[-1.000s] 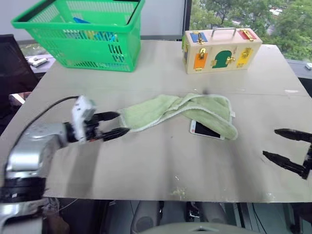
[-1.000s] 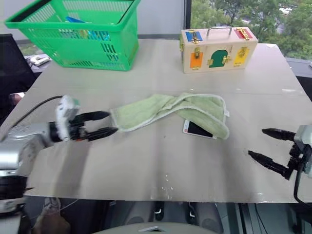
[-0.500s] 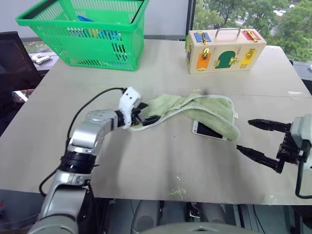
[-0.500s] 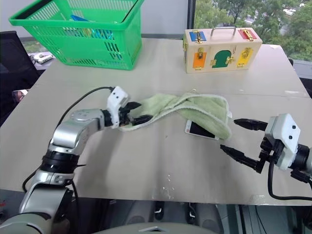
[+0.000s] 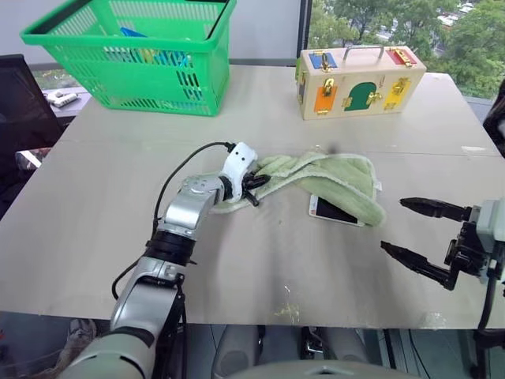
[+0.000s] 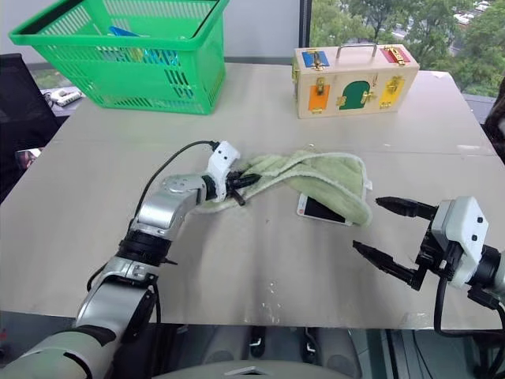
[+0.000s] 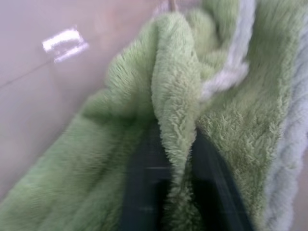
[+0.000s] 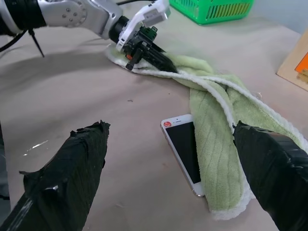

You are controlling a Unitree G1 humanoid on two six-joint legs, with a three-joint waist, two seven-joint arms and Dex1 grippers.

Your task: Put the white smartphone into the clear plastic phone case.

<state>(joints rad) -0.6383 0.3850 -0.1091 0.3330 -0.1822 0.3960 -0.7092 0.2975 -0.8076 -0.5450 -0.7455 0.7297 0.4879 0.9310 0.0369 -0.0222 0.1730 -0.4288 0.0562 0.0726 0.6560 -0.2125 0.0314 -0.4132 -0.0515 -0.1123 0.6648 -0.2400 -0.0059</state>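
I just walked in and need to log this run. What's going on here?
The robot's left gripper has its fingers shut on one end of a green towel lying on the table. The towel partly covers the white smartphone. The right gripper waits open beside the phone, touching nothing.

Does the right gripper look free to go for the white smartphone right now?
Partly. The right gripper is open near the white smartphone, but the green towel covers part of the phone.
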